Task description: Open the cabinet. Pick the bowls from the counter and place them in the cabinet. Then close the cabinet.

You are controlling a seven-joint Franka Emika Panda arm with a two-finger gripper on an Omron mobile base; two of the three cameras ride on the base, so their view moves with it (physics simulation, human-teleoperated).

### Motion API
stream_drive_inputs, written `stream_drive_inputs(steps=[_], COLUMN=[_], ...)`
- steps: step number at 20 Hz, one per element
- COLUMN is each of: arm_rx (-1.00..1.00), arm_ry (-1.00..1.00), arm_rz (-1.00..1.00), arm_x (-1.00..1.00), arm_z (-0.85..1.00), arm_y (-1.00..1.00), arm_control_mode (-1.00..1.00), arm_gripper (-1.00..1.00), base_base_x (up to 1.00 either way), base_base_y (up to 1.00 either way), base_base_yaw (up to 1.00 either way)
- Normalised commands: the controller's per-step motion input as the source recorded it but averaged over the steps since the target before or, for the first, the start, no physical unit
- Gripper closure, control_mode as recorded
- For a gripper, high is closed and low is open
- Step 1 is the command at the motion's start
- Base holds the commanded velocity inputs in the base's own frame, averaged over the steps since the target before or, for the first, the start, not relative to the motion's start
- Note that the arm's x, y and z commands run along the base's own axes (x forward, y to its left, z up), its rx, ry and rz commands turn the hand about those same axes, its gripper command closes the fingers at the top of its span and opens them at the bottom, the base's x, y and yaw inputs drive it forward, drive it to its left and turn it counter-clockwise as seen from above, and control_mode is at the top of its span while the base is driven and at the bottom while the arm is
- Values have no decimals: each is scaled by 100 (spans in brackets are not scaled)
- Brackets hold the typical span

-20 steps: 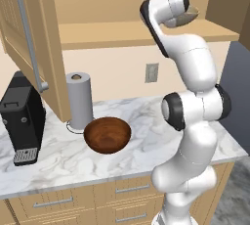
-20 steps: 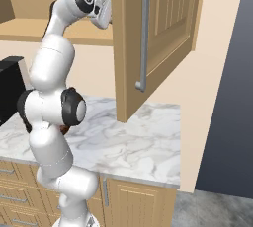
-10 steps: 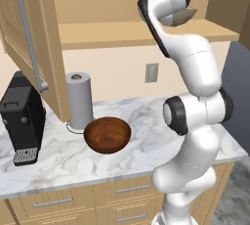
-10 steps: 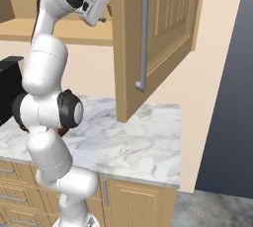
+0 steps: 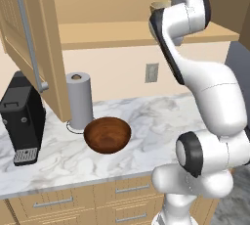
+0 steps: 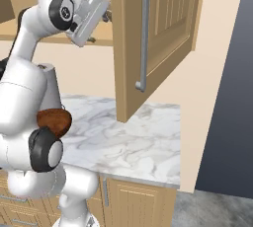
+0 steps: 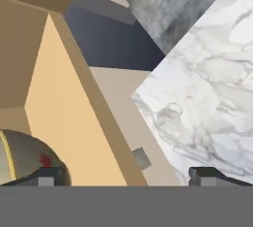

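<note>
pale bowl point(image 7: 22, 159) on open cabinet point(image 5: 122, 33) shelf, brown bowl point(image 5: 107, 134) on counter point(image 5: 146, 121), hand point(image 7: 128, 175) spread wide

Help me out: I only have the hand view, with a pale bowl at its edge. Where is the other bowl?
Observer: The brown bowl sits on the counter, beside the paper towel roll.
Operator: Are the doors open?
Observer: Yes, both doors of the cabinet stand open; the right door hangs out over the counter.
Operator: Anything else down there?
Observer: A black coffee machine at the counter's left end.
</note>
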Motion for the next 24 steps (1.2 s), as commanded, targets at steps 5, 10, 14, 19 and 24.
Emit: stream_drive_inputs(steps=[5,10,14,19,24], arm_rx=[0,4,11,7,3], arm_ry=[0,4,21,29,20], arm_rz=[1,5,30,46,45], arm_x=[-100,-100,-100,-88,-56], arm_z=[-100,-82,-1,0,-18], arm_y=[1,7,0,0,7], arm_control_mode=[-100,-100,-100,-100,-100], arm_gripper=[-100,-100,-100,-100,-100], base_base_x=[0,0,0,0,0], base_base_y=[0,0,0,0,0], base_base_yaw=[0,0,0,0,0])
